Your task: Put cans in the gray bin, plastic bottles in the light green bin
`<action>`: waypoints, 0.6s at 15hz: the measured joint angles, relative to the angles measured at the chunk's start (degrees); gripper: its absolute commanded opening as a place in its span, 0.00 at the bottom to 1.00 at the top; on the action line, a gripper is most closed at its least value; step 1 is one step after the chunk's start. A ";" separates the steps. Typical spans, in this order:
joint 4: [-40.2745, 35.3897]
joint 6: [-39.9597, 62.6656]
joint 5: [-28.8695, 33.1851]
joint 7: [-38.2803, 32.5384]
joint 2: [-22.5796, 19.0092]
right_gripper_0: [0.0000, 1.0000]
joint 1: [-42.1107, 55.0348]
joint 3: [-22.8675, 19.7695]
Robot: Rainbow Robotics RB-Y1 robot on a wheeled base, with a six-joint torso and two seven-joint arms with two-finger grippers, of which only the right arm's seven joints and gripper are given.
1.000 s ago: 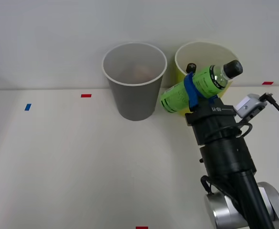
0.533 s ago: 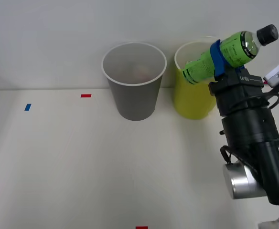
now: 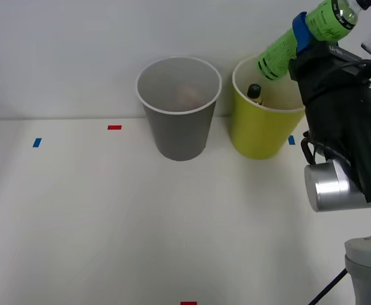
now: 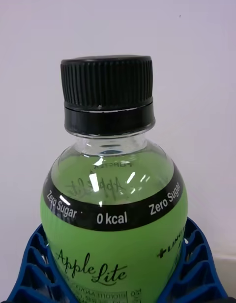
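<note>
Front view is showing the right gripper (image 3: 302, 33) pinching the green plastic bottle (image 3: 305, 33) — tilted, held high above the far right rim of the light green bin (image 3: 259, 130), where another black-capped bottle (image 3: 255, 94) is poking up — while the gray bin (image 3: 178, 121) is standing just beside it on the white table (image 3: 109, 222).

Lab test bench: bare white table (image 3: 96, 216), tape markers (image 3: 114, 128).

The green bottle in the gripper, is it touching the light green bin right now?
Apart. In the front view the green bottle, clamped in the right gripper, hangs tilted with its base above the light green bin, the bin's inside showing between base and near rim.
</note>
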 measured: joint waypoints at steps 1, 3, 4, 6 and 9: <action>0.00 3.14 0.17 0.23 -1.08 0.00 -1.12 -0.17; 0.00 7.92 -0.08 0.51 -3.62 0.00 -2.99 -0.33; 0.08 9.77 -0.85 0.59 -4.68 0.00 -3.62 -0.46; 2.26 10.39 -2.82 0.95 -6.56 0.00 -4.97 -0.82; 10.45 7.90 -3.14 1.60 -7.66 0.00 -9.10 -1.84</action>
